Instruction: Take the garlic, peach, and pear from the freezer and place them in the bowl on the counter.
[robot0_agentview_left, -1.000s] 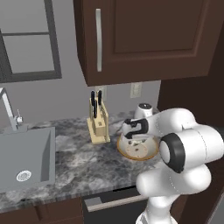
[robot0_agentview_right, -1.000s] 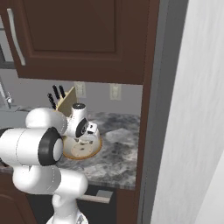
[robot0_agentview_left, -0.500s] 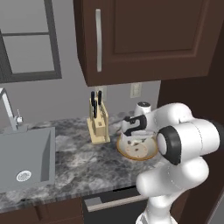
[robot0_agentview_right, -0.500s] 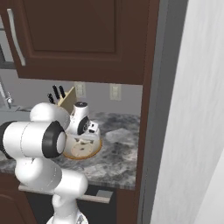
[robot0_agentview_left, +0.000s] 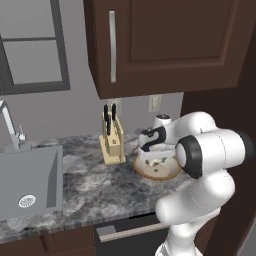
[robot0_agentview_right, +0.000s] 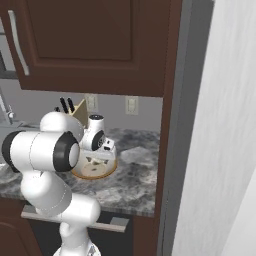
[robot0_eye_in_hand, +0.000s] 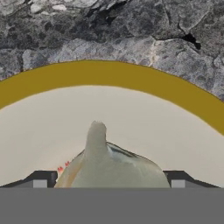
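The garlic's lower part is cut off at the hand view's bottom. The bowl is partly hidden by the arm in both base views.

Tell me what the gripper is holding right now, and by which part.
The garlic, it seems. The gripper is closed on it over the bowl, its fingertips pressed to either side of the garlic.
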